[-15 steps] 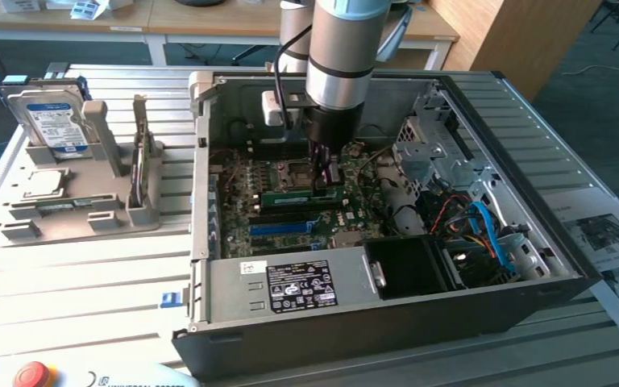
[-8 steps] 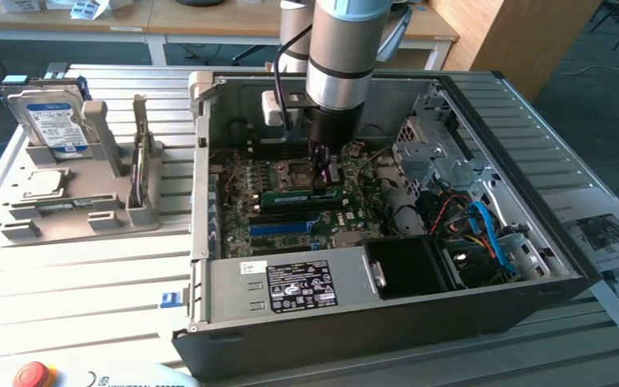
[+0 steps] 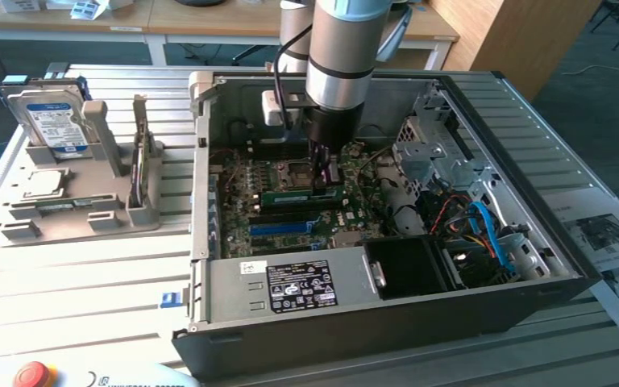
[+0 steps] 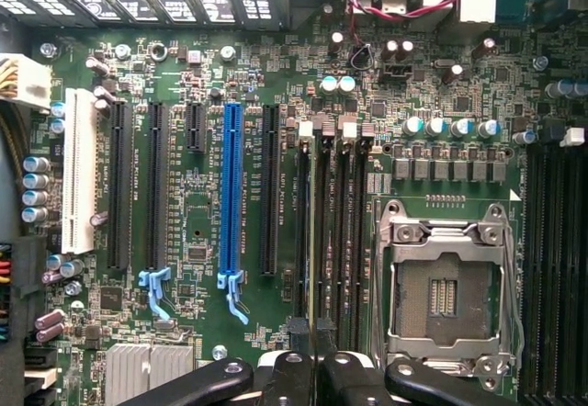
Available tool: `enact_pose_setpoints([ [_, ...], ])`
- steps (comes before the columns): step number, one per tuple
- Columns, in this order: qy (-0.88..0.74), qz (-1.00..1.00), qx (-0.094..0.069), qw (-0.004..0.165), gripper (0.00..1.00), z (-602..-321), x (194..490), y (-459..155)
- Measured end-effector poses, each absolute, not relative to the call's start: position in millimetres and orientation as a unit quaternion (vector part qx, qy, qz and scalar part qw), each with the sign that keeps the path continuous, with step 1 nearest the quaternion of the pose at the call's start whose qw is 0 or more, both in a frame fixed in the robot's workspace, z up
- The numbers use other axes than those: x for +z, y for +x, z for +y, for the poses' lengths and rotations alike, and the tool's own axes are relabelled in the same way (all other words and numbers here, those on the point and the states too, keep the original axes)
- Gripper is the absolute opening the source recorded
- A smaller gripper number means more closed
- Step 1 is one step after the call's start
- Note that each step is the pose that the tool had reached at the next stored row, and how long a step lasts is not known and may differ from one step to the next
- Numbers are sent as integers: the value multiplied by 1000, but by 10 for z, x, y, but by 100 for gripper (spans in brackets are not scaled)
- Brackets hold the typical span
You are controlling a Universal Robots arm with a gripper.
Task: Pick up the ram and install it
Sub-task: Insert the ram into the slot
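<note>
The arm (image 3: 342,56) reaches down into the open computer case (image 3: 342,343), which lies on its side on a slatted metal table (image 3: 73,282). The gripper (image 3: 326,179) is low over the motherboard (image 3: 239,189), and its jaws are pressed together on the ram (image 3: 297,196). The thin green stick is pinched by its upper edge and stands on edge right at the memory slots, between the processor socket (image 3: 293,171) and the long blue slot (image 3: 283,228). Can't tell from this angle whether it's pushed fully home or just sitting in the mouth of the slot.

In the wrist view the ram (image 4: 316,241) shows edge-on — just a thin pale line running out from between the black fingertips (image 4: 294,383) of the gripper (image 4: 317,369). It lines up with the dark memory slots (image 4: 342,231) beside the processor socket (image 4: 446,287). The blue slot (image 4: 230,186) is a couple of slots further over, and a white slot (image 4: 78,172) sits near the edge of the motherboard (image 4: 202,213).

Inside the case there's also a silver power supply (image 3: 288,290) with a black label, in the near corner.

Outside the case, on the exterior view's left, a grey parts rack (image 3: 73,214) holds a blue-labelled hard drive (image 3: 57,121) upright. A few printed sheets (image 3: 611,242) lie on the exterior view's right.
</note>
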State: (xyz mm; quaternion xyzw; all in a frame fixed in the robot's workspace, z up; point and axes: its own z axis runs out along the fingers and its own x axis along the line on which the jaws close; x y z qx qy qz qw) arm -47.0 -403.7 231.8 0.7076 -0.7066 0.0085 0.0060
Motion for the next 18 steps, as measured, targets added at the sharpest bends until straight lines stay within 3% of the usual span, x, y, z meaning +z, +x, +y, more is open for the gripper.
enact_pose_setpoints([
  [18,703,-711,8,6,12,-4079,2307,-467],
])
